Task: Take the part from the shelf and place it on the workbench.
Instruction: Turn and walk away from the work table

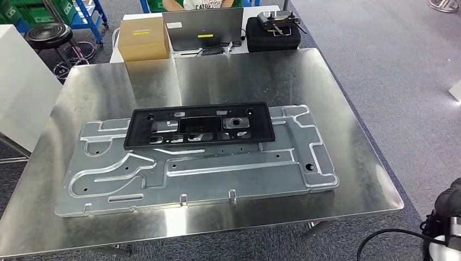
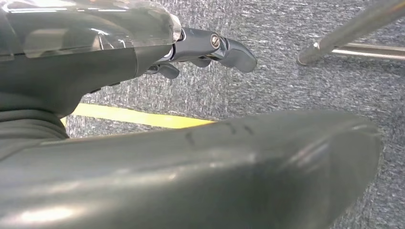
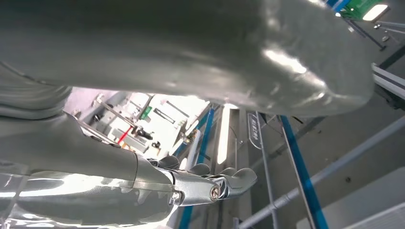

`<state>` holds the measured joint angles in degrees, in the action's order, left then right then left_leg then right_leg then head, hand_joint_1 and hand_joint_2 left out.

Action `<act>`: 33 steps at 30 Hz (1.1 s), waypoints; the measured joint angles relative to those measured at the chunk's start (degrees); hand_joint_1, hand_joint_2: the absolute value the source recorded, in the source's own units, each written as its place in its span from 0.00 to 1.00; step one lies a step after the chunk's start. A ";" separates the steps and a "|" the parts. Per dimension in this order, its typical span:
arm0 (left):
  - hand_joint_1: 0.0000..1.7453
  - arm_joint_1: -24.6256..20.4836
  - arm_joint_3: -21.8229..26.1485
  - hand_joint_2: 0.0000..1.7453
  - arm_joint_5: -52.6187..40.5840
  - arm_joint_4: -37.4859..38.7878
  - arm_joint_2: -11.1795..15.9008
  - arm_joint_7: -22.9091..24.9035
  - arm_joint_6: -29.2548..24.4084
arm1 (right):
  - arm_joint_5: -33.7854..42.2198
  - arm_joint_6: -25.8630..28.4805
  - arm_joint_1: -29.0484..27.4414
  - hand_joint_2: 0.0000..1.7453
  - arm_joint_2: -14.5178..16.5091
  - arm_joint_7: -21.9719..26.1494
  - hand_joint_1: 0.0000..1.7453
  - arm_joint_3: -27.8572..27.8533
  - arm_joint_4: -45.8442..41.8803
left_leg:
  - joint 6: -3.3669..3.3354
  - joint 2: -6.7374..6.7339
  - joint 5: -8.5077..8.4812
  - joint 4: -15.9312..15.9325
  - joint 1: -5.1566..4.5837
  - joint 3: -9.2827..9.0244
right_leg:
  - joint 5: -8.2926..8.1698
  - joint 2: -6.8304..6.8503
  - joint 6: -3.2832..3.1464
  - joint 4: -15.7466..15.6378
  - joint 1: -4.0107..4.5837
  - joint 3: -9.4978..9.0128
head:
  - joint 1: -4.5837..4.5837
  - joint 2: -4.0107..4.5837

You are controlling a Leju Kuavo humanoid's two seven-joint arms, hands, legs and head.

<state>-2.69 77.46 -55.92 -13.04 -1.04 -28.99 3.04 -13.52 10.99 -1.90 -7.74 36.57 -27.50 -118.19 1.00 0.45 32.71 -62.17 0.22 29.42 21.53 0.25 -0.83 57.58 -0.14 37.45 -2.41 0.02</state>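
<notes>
A black rectangular frame part (image 1: 198, 126) with several cut-outs lies flat on a large stamped silver panel (image 1: 217, 168). The panel covers the middle of the shiny metal workbench (image 1: 244, 76). My left hand (image 2: 119, 62) hangs over grey carpet, its fingers (image 2: 229, 50) stretched out with nothing in them. My right hand (image 3: 157, 186) points up towards ceiling lights and blue racking, and its fingers (image 3: 234, 179) are loosely bent around nothing. Part of my right arm (image 1: 448, 209) shows at the lower right, beside the bench.
Behind the bench stand a cardboard box (image 1: 143, 37), a grey laptop (image 1: 204, 28) and a black case (image 1: 273, 32), with a person (image 1: 204, 4) beyond them. A black stool (image 1: 49, 35) and a white cabinet (image 1: 22, 81) are at the left. A yellow floor line (image 2: 143, 117) and a metal leg (image 2: 353, 28) lie near my left hand.
</notes>
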 joint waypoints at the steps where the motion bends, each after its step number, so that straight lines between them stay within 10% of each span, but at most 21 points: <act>1: 0.00 -0.14 0.00 0.00 -0.02 -0.02 0.02 0.07 -0.01 | 0.03 -0.01 -0.12 0.00 -0.16 0.02 0.00 -0.28 -0.29 | -0.39 0.02 -0.88 3.59 -0.15 -2.35 | -0.36 0.02 0.26 0.18 0.03 0.26 | 0.01 0.00; 6: 0.00 -0.37 0.04 0.00 0.03 -0.03 0.01 0.56 -0.22 | 0.04 -0.91 -0.23 0.00 -1.37 -0.10 0.00 -0.75 -1.05 | -2.32 -0.12 -3.33 5.94 -0.53 -2.74 | -1.34 -0.09 1.90 0.33 -0.23 0.76 | 0.03 0.00; 10: 0.00 -0.56 0.18 0.00 0.15 -0.03 -0.05 0.60 -0.22 | -0.38 -1.61 0.19 0.00 -2.51 -1.37 0.00 -0.77 -1.19 | -3.26 -0.67 -6.09 6.04 -0.34 0.30 | 9.13 -0.24 3.09 11.48 -0.65 4.05 | 0.03 0.00; 12: 0.00 -0.53 0.31 0.00 0.15 -0.03 -0.11 0.60 -0.12 | -0.61 -1.78 0.21 0.00 -2.83 -2.09 0.00 -0.79 -1.18 | -3.14 -0.72 -7.39 5.78 -0.35 2.17 | 10.82 -0.23 3.42 16.68 -0.77 4.06 | 0.03 0.00; 14: 0.00 -0.52 0.39 0.00 0.14 -0.03 -0.21 0.60 0.08 | -0.69 -1.85 0.04 0.00 -3.12 -2.76 0.00 -0.98 -1.08 | -2.87 -0.70 -8.44 5.34 -0.33 3.98 | 8.43 -0.23 3.38 13.94 -0.80 0.11 | 0.03 0.00; 17: 0.00 -0.52 0.47 0.00 0.13 -0.03 -0.49 0.64 0.35 | -0.58 -2.03 -0.84 0.00 -3.36 -3.23 0.00 -2.11 -0.48 | -2.14 -0.52 -9.62 4.71 -0.43 5.49 | 7.95 -0.33 2.49 1.89 -0.50 -8.95 | 0.01 0.00; 20: 0.00 -0.44 0.80 0.00 0.05 -0.03 -0.63 0.83 0.37 | -0.63 -2.25 -2.40 0.00 -3.29 -4.12 0.00 -4.01 1.12 | -1.11 -0.31 -10.83 4.87 -0.42 5.75 | 7.99 -0.26 1.18 -1.14 -0.13 -10.26 | 0.00 0.00; 22: 0.00 -0.28 1.19 0.00 -0.02 -0.03 -0.75 1.11 0.38 | -1.55 -2.36 -3.73 0.00 -3.02 -5.59 0.00 -5.84 3.42 | -0.48 -0.23 -9.13 3.63 -0.25 6.52 | 6.85 0.05 0.22 -1.52 -0.30 -9.38 | 0.01 0.00; 26: 0.00 -0.04 1.45 0.00 -0.34 -0.03 -1.08 1.98 0.57 | -9.50 -3.18 -5.06 0.00 -1.58 -6.91 0.00 -14.07 13.67 | 0.24 -0.24 0.85 -8.54 0.01 9.49 | 4.30 0.52 -0.50 -1.55 -0.28 -6.23 | 0.01 0.00; 29: 0.00 0.09 1.68 0.00 -0.44 -0.03 -1.44 2.46 0.59 | -18.66 -3.72 -4.34 0.00 -0.97 -3.24 0.00 -24.64 25.78 | 0.16 -0.23 -1.51 -9.70 0.00 6.30 | 2.57 0.92 -0.17 -0.98 -0.18 -3.40 | 0.00 0.00; 33: 0.00 -0.07 2.13 0.00 -0.54 -0.03 -1.73 2.78 0.49 | -33.50 0.94 -2.25 0.00 -0.55 -5.90 0.00 -35.50 38.90 | -0.99 -0.10 -2.34 5.44 -0.42 -4.76 | 0.76 0.96 0.72 -0.20 -0.09 -1.40 | -0.01 0.00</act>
<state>-2.76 79.59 -56.45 -13.07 -2.77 -26.21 3.53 -47.02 11.93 -4.15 -8.29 30.67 -63.00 -79.29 0.00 0.35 30.37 -56.73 -0.20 24.67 22.29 1.21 -0.11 57.38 -0.23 36.05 -2.42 0.02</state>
